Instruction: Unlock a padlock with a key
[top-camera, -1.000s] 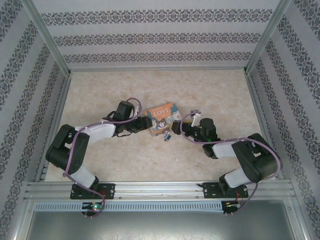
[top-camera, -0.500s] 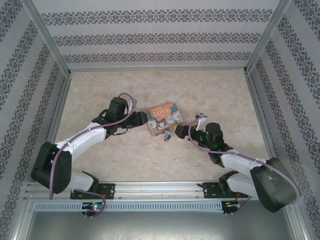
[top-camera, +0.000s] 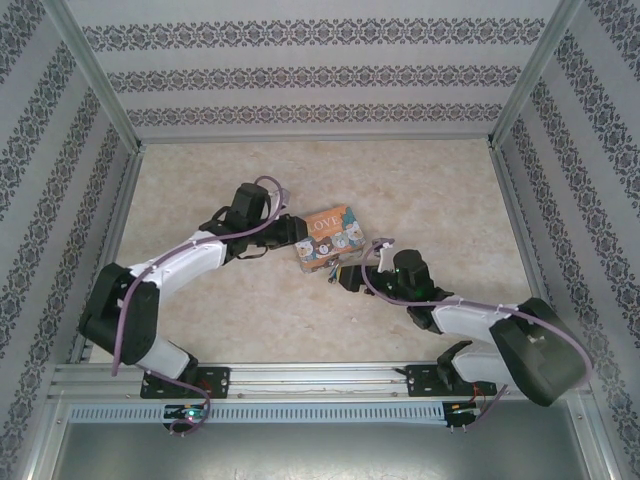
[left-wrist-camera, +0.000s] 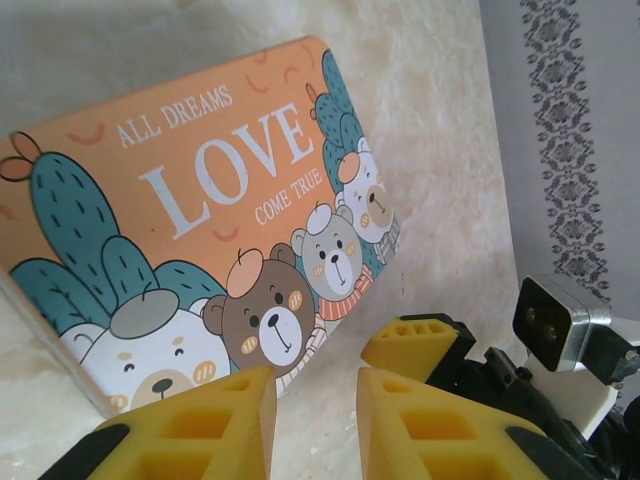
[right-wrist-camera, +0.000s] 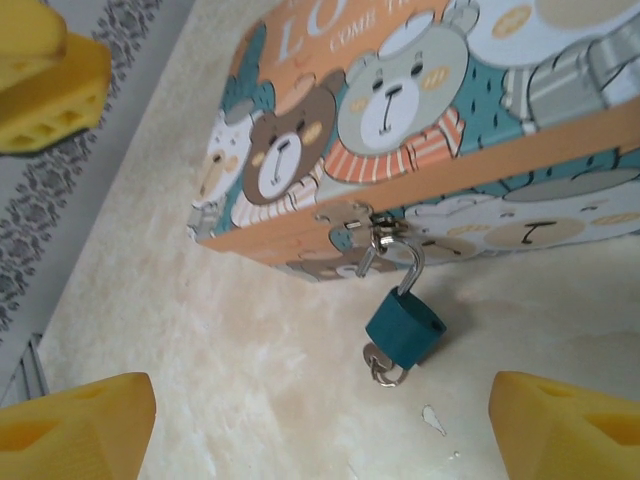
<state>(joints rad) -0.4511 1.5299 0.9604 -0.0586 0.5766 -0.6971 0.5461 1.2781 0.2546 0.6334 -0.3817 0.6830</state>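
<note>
Right gripper (right-wrist-camera: 322, 405): jaws spread wide, empty, facing the latch side of the box (right-wrist-camera: 420, 110). The padlock lies between its fingers and the latch. One padlock (right-wrist-camera: 405, 330) hangs by its shackle from that latch, just below the box's front edge, with a silvery piece at its underside. Left gripper (left-wrist-camera: 316, 400): jaws a narrow gap apart, empty, near the box's bear-printed lid. Count: one box, two grippers.

- An orange box (top-camera: 327, 236) with the word "LOVE" and cartoon bears is lying flat near the middle of the pale surface (top-camera: 430, 190), a little askew.
- Walls (top-camera: 320, 75) with dark ornamental stripes are enclosing the surface.
- A metal rail (top-camera: 320, 378) is running along its near edge.
</note>
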